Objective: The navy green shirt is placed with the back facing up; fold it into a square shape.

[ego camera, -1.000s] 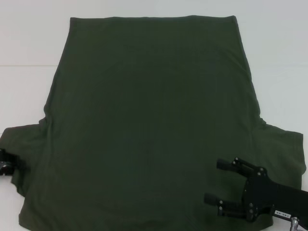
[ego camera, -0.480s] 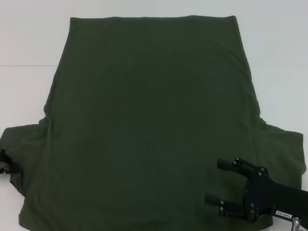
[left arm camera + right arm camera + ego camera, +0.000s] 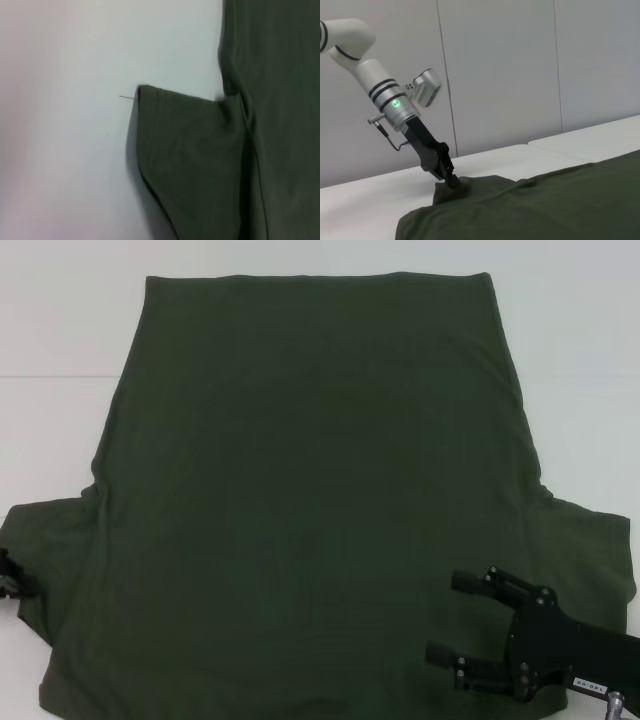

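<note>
The right gripper (image 3: 445, 618) hovers open and empty over the near right part of the olive-green T-shirt (image 3: 310, 490), which lies flat, back up, on the white table (image 3: 60, 320). The left gripper (image 3: 451, 181) pinches the left sleeve (image 3: 190, 150). Folding seems only beginning; next, this sleeve should be lifted inward.

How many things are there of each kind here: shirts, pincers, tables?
Shirts: 1, the navy green shirt.
Pincers: 2, the left pincer at the sleeve edge and the right pincer above the shirt.
Tables: 1, the white table.
Total: 4.
</note>
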Tool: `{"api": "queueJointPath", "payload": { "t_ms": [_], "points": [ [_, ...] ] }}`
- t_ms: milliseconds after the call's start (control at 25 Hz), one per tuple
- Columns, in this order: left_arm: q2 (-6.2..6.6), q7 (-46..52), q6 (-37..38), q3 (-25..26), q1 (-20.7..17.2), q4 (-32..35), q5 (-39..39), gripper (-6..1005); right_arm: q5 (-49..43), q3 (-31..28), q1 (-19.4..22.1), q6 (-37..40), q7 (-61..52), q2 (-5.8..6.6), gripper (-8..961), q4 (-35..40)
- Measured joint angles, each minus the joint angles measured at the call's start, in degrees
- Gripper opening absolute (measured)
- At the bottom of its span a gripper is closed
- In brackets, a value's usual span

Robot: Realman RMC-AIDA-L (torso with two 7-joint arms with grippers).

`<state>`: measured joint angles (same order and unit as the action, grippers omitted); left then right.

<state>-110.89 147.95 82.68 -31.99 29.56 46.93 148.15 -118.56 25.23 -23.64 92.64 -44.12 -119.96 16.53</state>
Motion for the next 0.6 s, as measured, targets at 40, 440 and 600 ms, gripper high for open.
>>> {"api": "queueJointPath", "payload": {
  "t_ms": [40,440,600],
  "points": [
    [0.04,0.0,0.2,-0.1,0.0,0.1,0.0,49,0.0,0.0,0.0,0.0,0.0,0.0,944,0.0],
    [1.11,-0.4,2.4,0.1,-0.2,4.0,-0.1,49,0.2,-0.2,-0.1,0.0,0.0,0.0,945,0.1],
    [2.13,-0.4,3.1,1.0,-0.2,4.7,-0.1,48,0.6,-0.2,-0.2,0.0,0.0,0.0,945,0.1]
  ]
}}
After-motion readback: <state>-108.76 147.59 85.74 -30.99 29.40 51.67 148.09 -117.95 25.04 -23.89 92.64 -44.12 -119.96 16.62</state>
